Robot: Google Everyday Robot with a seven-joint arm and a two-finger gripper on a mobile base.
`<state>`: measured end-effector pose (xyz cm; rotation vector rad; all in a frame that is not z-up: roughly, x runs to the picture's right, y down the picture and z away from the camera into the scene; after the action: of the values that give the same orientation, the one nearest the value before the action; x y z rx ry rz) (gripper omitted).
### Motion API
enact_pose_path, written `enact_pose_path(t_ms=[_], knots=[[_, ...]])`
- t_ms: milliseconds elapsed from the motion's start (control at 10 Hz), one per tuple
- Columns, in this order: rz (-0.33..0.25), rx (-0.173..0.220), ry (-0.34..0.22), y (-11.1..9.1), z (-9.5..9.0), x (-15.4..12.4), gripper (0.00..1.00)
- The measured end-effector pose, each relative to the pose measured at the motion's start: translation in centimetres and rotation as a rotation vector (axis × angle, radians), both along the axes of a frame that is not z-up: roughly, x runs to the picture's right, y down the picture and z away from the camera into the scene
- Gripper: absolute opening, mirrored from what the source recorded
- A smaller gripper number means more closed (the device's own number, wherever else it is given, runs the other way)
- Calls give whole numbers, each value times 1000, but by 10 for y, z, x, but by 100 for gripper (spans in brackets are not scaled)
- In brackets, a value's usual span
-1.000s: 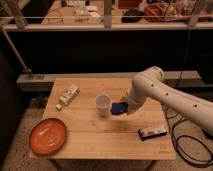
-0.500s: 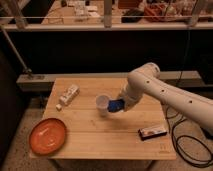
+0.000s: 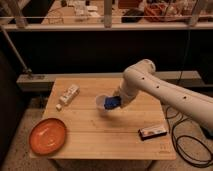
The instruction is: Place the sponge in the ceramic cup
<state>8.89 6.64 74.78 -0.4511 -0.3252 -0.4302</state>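
Gripper (image 3: 114, 101) clenched on the dark-blue soft rectangular sponge (image 3: 111, 103), held against the rim of the pale round ceramic cup (image 3: 101, 101), mid wooden table (image 3: 100, 142). Sponge not inside; lowering and release appear to remain.

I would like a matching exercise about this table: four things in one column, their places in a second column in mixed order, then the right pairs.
Things:
1. sponge
2. cup
3. plate
4. packet

Places:
A. near corner of the table, left in the picture
B. near edge, right in the picture
C. gripped in the shut end effector, at the cup's rim
D. standing around the table's middle

Pairs: 1-C, 2-D, 3-A, 4-B
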Motion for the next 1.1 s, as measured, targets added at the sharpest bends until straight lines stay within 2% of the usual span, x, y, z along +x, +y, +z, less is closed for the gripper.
enact_pose_path(t_ms=[600, 1100], knots=[[-37, 16, -27, -12, 8, -14, 1], [-53, 17, -40, -14, 15, -23, 1]])
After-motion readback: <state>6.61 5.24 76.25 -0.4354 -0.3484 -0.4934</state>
